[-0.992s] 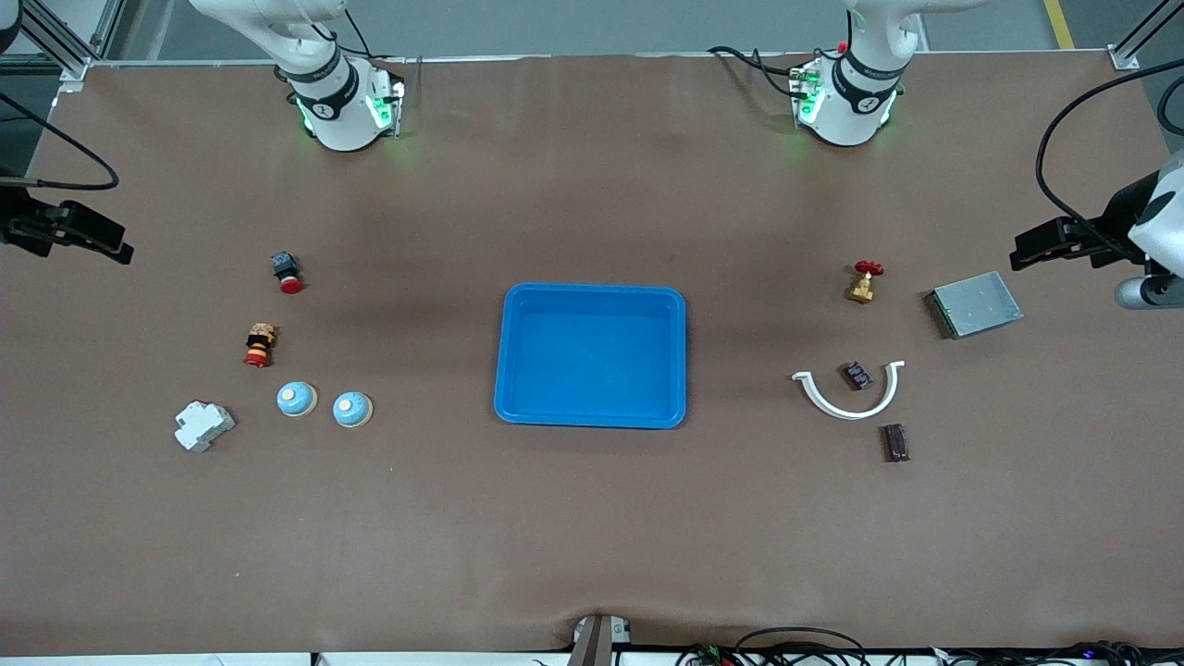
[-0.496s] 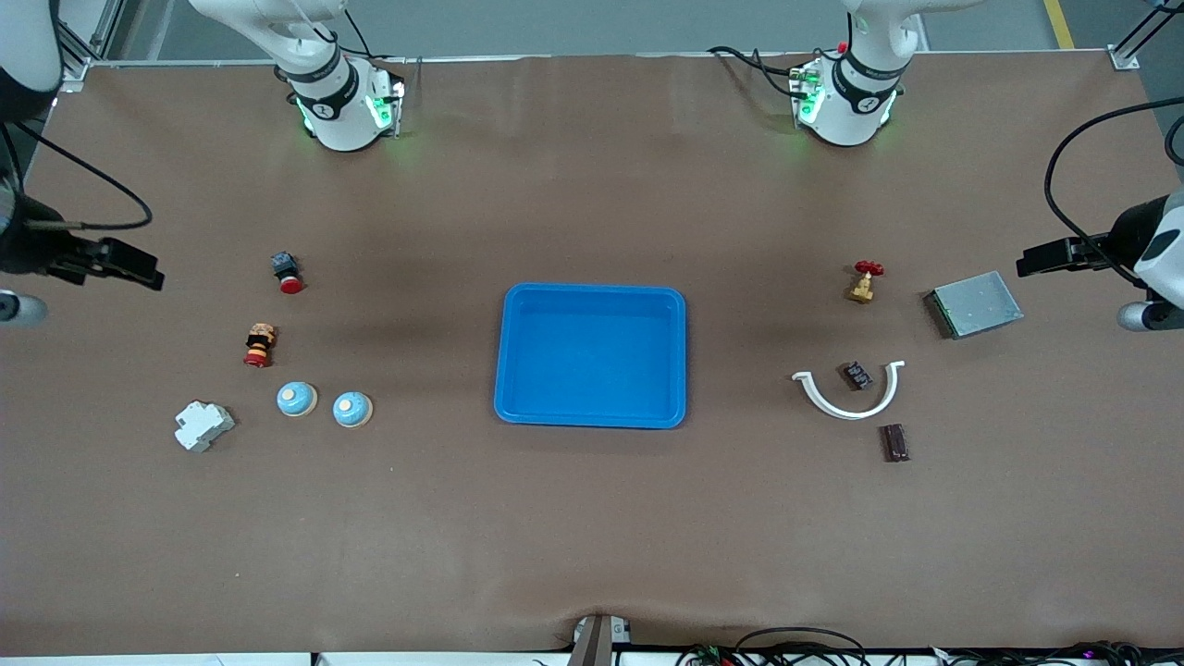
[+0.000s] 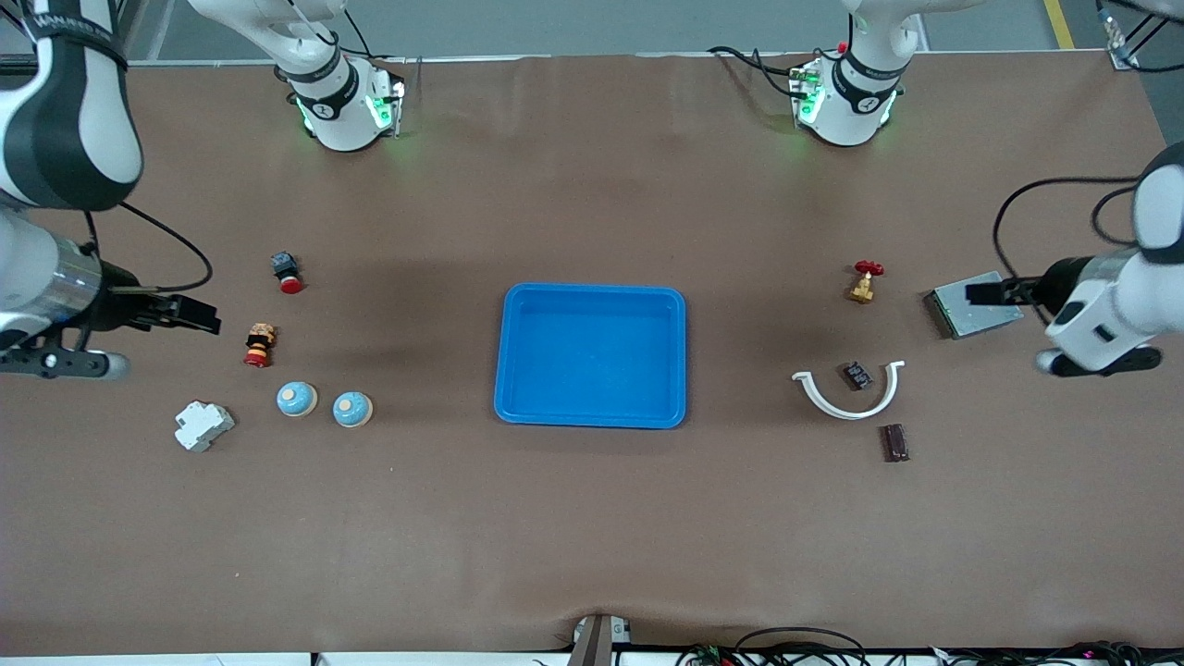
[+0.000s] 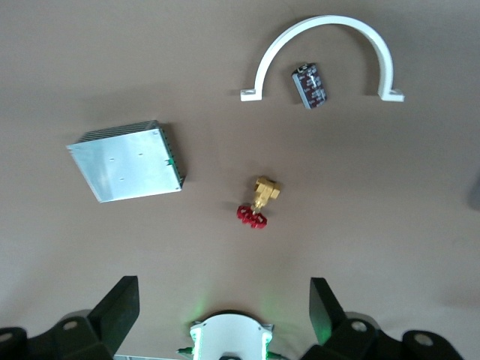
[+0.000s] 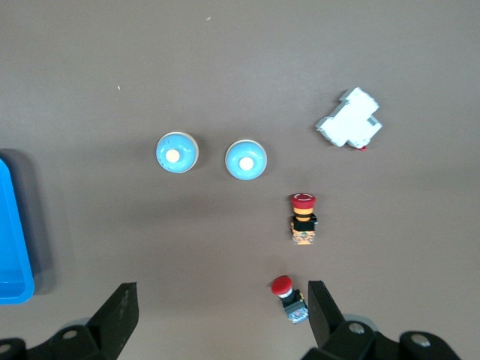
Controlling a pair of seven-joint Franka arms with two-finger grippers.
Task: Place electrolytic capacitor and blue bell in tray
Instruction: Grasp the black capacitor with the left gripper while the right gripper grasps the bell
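Blue tray [image 3: 590, 355] mid-table, with nothing in it. Two blue bells [image 3: 297, 399] [image 3: 352, 408] toward the right arm's end; dark capacitor [image 3: 857, 375] inside the white arc clamp [image 3: 848, 396] toward the left arm's end. Right gripper [image 3: 199, 314] over bare table near the stacked button [image 3: 260, 344], left gripper [image 3: 985, 293] over the grey metal box [image 3: 971, 307], both spread wide and holding nothing.

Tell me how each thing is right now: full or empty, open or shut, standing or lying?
tray: empty, flat on the table.
two blue bells: upright, side by side, outside the tray.
electrolytic capacitor: lying inside the white half-ring clamp.
red-handled valve: lying on the table.
left gripper: open, over the grey metal box.
right gripper: open, holding nothing.
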